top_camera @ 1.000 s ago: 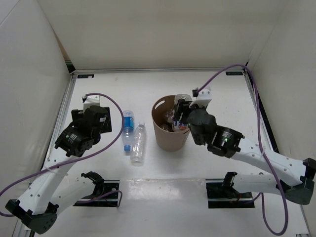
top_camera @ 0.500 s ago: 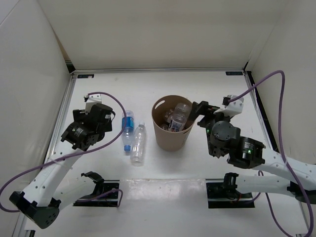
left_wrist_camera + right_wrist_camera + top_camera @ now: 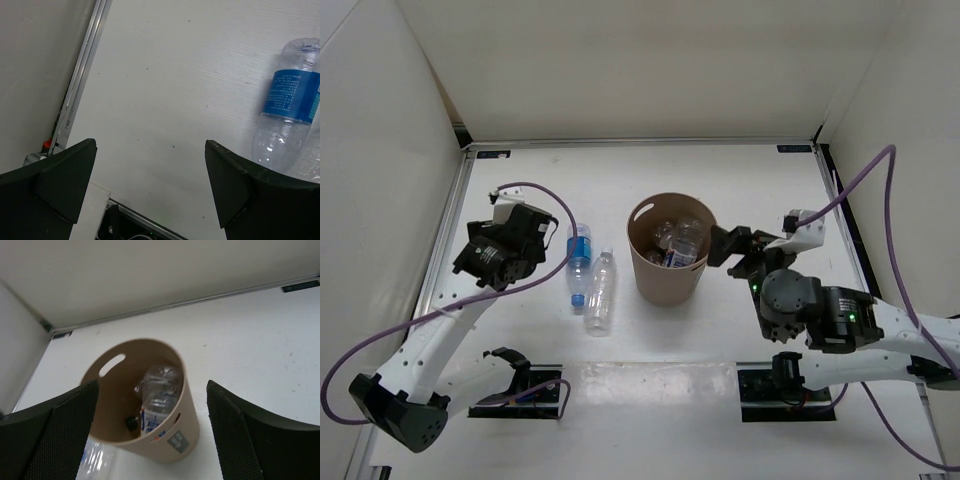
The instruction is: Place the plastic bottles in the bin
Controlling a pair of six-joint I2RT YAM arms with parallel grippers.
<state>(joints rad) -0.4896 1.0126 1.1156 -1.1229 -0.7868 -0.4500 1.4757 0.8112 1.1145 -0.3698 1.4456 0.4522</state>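
Right claw (image 3: pixel 730 248), released and empty, faces the bin (image 3: pixel 665 288) just ahead; left claw (image 3: pixel 150 145), also released, hovers beside a blue-labelled bottle (image 3: pixel 292 97).

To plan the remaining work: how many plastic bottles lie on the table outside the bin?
2. The blue-labelled bottle lies left of the bin; the clear bottle lies beside it, on the bin's side. More bottles inside the bin cannot be counted.

Robotics lab test cell: white tabletop (image 3: pixel 650 180) enclosed by plain white panels (image 3: pixel 620 60), two bolted arms, purple cabling (image 3: pixel 865 170).
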